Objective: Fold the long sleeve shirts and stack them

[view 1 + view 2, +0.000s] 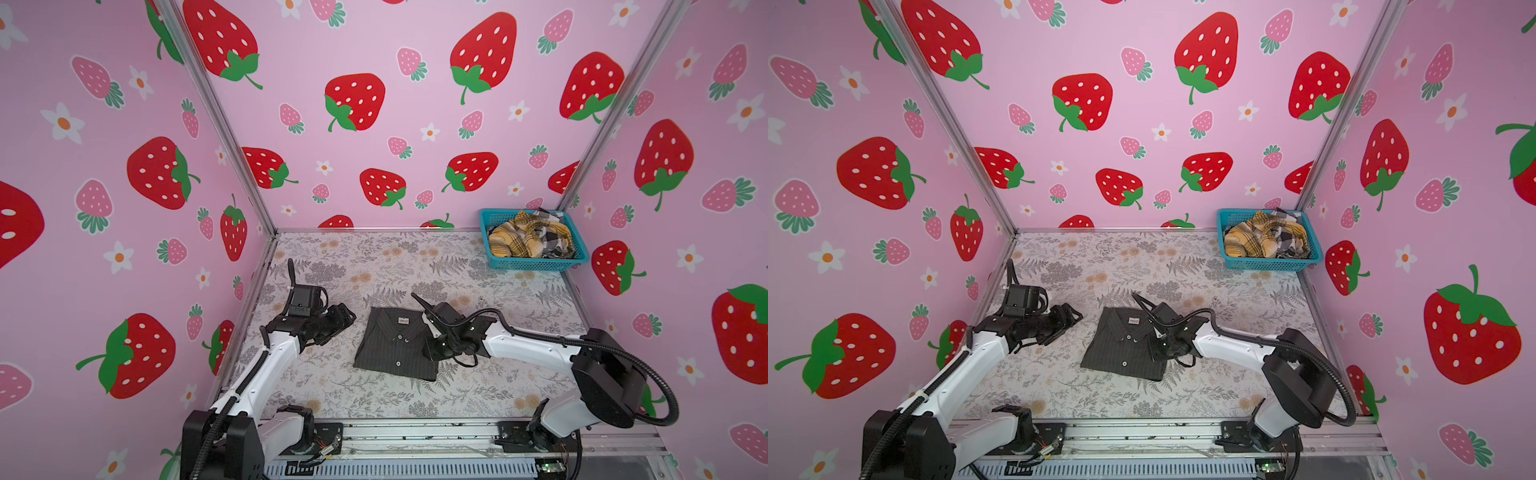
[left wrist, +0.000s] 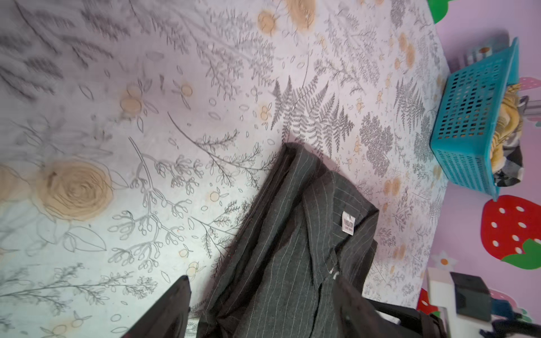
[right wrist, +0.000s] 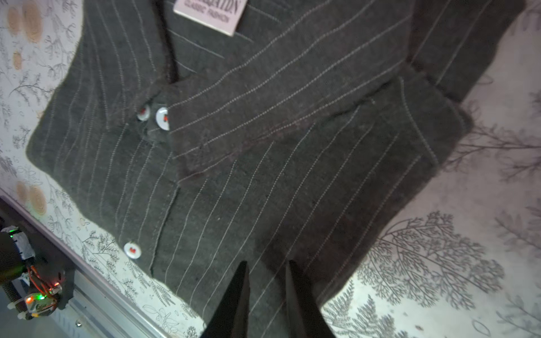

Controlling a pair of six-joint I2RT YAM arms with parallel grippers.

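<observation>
I get soft, even light; both top views bow at the edges; the surface [image 2: 73, 52] smears in left wrist view.

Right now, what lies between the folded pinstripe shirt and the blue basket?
Only bare floral table; nothing rests between the pinstripe shirt and the basket. The left wrist view shows it clearest.

In both top views the right arm [image 1: 528, 347] covers one side of the dark striped shirt [image 1: 390, 345]. In the right wrist view the shirt's label [image 3: 209, 14] is cut off at the edge. In the left wrist view part of the table [image 2: 58, 44] looks blurry.
</observation>
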